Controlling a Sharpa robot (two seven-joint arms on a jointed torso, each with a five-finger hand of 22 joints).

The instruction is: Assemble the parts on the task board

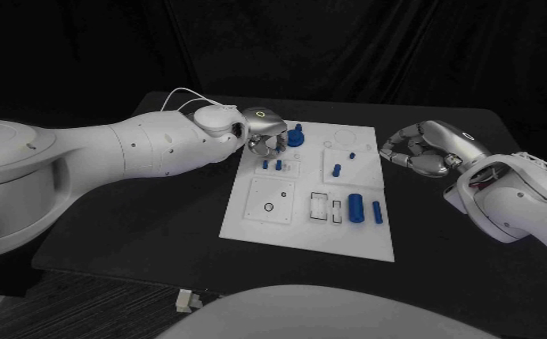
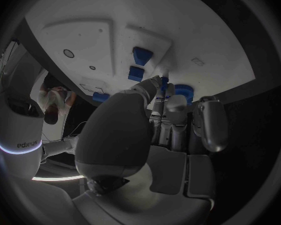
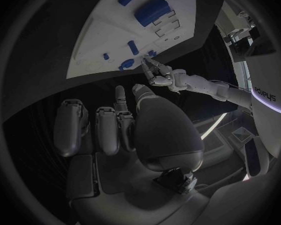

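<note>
The task board (image 1: 306,232) is a white plate in the middle of the head picture, lying on the black table (image 1: 149,228). Its long side runs across the picture, and it leans a little to the right. There is bare black table on both sides of it and below it.

Small blue parts sit on the board. A fat blue cylinder (image 1: 356,207) lies in the lower right part, and its long side runs up and down the picture. Just right of it lies a thin blue bar (image 1: 377,212), pointing the same way. Higher up, a short blue peg (image 1: 337,170) stands near the middle right. Two little blue pegs (image 1: 271,164) are near the upper left of the board. A round blue part (image 1: 296,137) sits by the top edge.

The left hand (image 1: 265,135) is over the upper left corner of the board, right beside the round blue part. In the left wrist picture its fingertips (image 2: 158,81) come together by a small blue piece, but I cannot tell if they pinch it.

The right hand (image 1: 424,149) is over the black table, to the right of the board and apart from it. Its fingers are curled in, with nothing in them.
</note>
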